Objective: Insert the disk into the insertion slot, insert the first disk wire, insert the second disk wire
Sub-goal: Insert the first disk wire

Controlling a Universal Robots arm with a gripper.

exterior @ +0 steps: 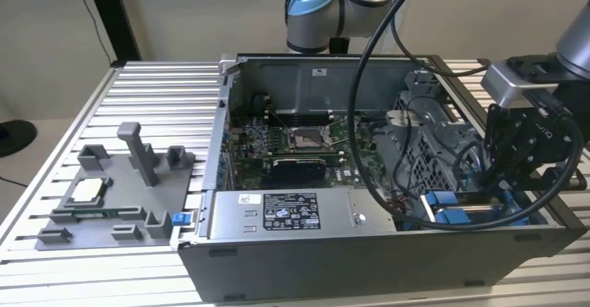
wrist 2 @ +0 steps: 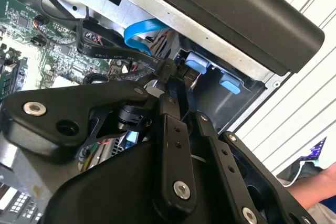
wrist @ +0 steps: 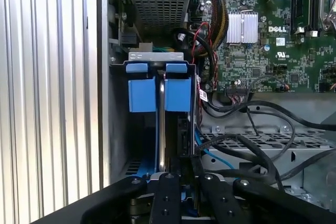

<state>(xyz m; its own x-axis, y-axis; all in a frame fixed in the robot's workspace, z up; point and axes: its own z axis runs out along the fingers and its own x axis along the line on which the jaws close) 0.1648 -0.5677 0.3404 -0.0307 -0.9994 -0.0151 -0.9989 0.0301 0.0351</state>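
1. Fingers clenched: my gripper point(wrist 2: 173, 85) pinches the connector end of a black wire point(wrist 2: 105, 51). It is low inside the open computer case point(exterior: 369, 265), at the lower right of the exterior view.
2. In the first wrist view, the disk point(wrist: 178, 94) stands on edge in the insertion slot point(wrist: 116, 129). Its blue carrier faces me, just ahead of my fingertips.
3. A tangle of black cables point(wrist: 247, 145) crowds the side of the slot, between it and the green motherboard point(wrist: 273, 51).
4. A blue flat cable point(wrist 2: 144, 30) curls close to the wire I hold.
5. The grey power-supply box point(exterior: 276, 214) lies along the case's near wall, on the exterior view's left of the slot.
6. My own thick black hose point(exterior: 369, 113) loops across the open case in the exterior view, crossing over the board.
7. The grey fixture tray point(exterior: 110, 196) sits on the slatted table point(exterior: 157, 92) at the exterior view's left, well apart from me.
8. A person's arm point(wrist 2: 315, 187) shows beyond the case wall in the second wrist view.
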